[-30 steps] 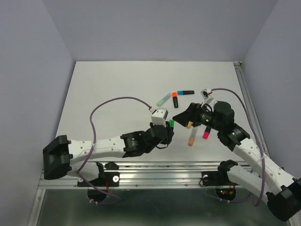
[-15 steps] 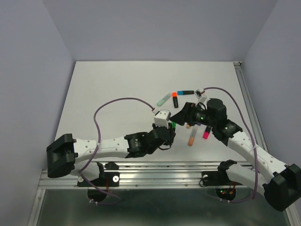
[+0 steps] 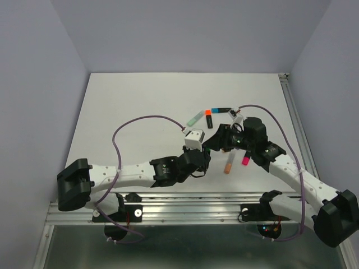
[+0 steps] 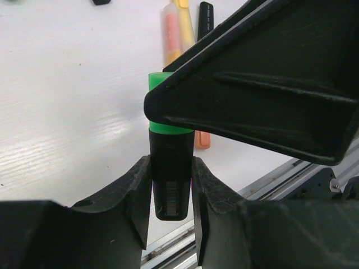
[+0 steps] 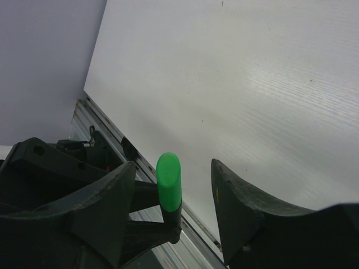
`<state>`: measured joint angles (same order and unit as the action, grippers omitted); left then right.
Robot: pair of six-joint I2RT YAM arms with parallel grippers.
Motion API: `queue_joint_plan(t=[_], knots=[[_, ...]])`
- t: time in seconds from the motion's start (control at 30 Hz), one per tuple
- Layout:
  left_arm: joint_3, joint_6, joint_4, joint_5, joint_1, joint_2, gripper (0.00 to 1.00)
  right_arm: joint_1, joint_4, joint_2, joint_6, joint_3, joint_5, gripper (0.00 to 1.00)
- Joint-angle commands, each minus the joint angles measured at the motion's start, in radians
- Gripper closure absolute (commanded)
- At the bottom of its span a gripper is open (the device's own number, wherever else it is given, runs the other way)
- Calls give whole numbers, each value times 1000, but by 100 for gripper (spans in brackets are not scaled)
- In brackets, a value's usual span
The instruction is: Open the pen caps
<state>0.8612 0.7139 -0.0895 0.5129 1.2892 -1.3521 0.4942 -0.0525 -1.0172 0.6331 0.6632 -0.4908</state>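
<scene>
- Green pen cap (image 5: 169,176): seated on a black highlighter body (image 4: 170,162). It is held above the surface (image 3: 140,106), between the two arms near the front middle.
- Left end effector (image 4: 171,193): pressed together on the black highlighter body, one finger on each side, just below the cap. The capped end projects away from it.
- Right end effector (image 5: 174,188): spread, with a finger on either side of the cap. One side shows a plain gap and the other finger sits just beside the cap. No pinch yet.
- Governing relation: the highlighter's long axis runs from the left grip straight into the mouth of the right, so the right arm is placed to take the cap. Judged next: close on the cap, then draw along that axis, away from the left.
- Remaining stock lying on the surface, apparently capped: mint highlighter (image 3: 194,118), orange-capped highlighter (image 3: 208,117), blue-capped highlighter (image 3: 220,110), pink highlighter (image 3: 245,160), pale orange highlighter (image 3: 228,165).
</scene>
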Motion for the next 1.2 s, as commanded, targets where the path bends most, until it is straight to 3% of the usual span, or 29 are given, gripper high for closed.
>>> queue_joint_plan(t=[0.0, 0.13, 0.2, 0.37, 0.67, 0.93, 1.07, 1.17], knots=[[47, -11, -30, 29, 5, 4, 100, 15, 26, -23, -16, -11, -28, 44], [53, -19, -30, 27, 7, 11, 100, 18, 17, -40, -16, -4, -29, 48], [55, -31, -30, 27, 5, 11, 100, 20, 17, -46, -12, -2, -28, 56], [42, -54, -30, 4, 5, 21, 100, 21, 16, -34, -10, 4, 0, 65], [-23, -34, -33, -47, 5, 80, 100, 21, 8, -40, -15, 15, 106, 99], [-158, 45, -81, -164, 13, 108, 100, 21, 75, -38, 49, 56, 286, 99], [-243, 101, -73, -183, 38, 129, 100, 20, -16, -76, 83, 192, 444, 99], [-278, 130, -73, -203, 55, 157, 100, 6, -46, -113, 83, 286, 478, 99]])
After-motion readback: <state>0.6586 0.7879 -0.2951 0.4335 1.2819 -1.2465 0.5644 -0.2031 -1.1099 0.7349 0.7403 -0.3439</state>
